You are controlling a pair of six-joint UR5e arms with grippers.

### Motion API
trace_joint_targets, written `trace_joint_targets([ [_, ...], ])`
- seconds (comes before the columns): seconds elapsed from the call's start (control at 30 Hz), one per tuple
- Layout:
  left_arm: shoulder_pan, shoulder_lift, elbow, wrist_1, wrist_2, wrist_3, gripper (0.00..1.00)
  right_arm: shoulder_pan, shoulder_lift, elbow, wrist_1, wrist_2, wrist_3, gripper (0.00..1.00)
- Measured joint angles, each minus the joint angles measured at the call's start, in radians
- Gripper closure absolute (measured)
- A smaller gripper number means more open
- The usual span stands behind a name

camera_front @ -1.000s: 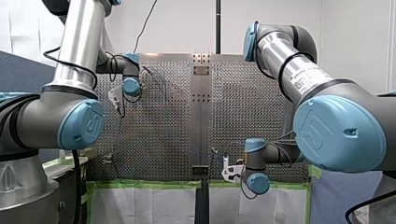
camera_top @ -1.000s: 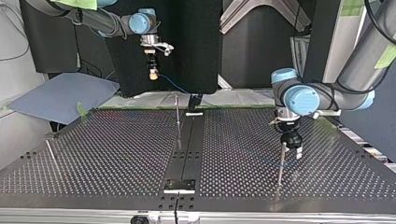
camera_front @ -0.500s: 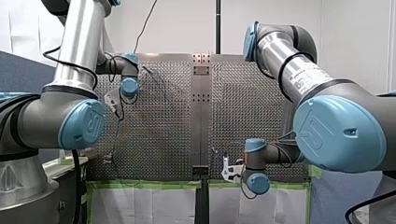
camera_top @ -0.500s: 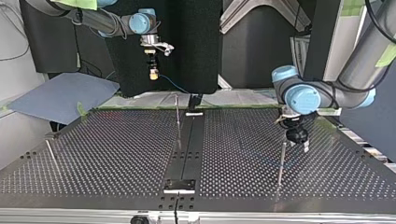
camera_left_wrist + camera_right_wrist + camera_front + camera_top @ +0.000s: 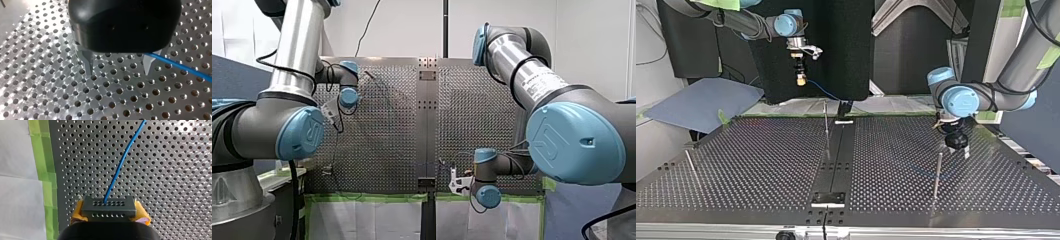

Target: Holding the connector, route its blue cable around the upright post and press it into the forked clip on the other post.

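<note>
At the top view's left edge a thin rod [image 5: 691,167] slants up from the perforated table [image 5: 761,165], with a grey-blue sheet [image 5: 701,102] lying beyond the table's far corner. Further right, my right end effector [image 5: 799,79] hangs well above the table's far edge. In the right wrist view its yellow pads [image 5: 143,217] are clamped on either side of the black connector [image 5: 108,206]. The blue cable [image 5: 818,90] leaves the connector's face and, in the top view, runs down and to the right toward the far edge of the table. Green tape [image 5: 45,170] lines that edge in the right wrist view. Near the middle of the table an upright post [image 5: 826,127] stands just left of the dark centre strip [image 5: 838,160]. A second upright post [image 5: 936,175] stands well to the right, nearer the camera. Its top lies just below and left of my left end effector [image 5: 958,152], which hovers above the table apart from the post. In the left wrist view the metal fingers [image 5: 87,61] of that end effector stand apart with only perforated plate between them. A stretch of the blue cable passes along the outer side of one finger, and I cannot tell whether it touches. The forked clip is too small to make out on either post.
</note>
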Motion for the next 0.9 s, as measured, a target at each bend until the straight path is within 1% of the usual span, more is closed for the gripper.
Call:
trace_joint_targets([
  [0.2,0.001,0.001,-0.013,0.009,-0.030,-0.002,0.00,0.000,0.000,0.000,-0.001,-0.001,0.001,1.00],
  [0.4,-0.001,0.011,-0.028,0.035,-0.037,-0.003,0.00,0.000,0.000,0.000,-0.002,-0.005,0.001,1.00],
  [0.53,-0.007,0.016,-0.029,0.041,-0.025,-0.004,0.00,0.000,0.000,0.000,-0.003,-0.006,0.001,1.00],
  [0.7,-0.014,0.018,-0.030,0.035,0.007,-0.006,0.00,0.000,0.000,0.000,-0.003,-0.007,0.002,1.00],
  [0.9,-0.019,0.039,-0.031,0.016,0.013,-0.006,0.00,0.000,0.000,0.000,-0.003,-0.007,0.002,1.00],
])
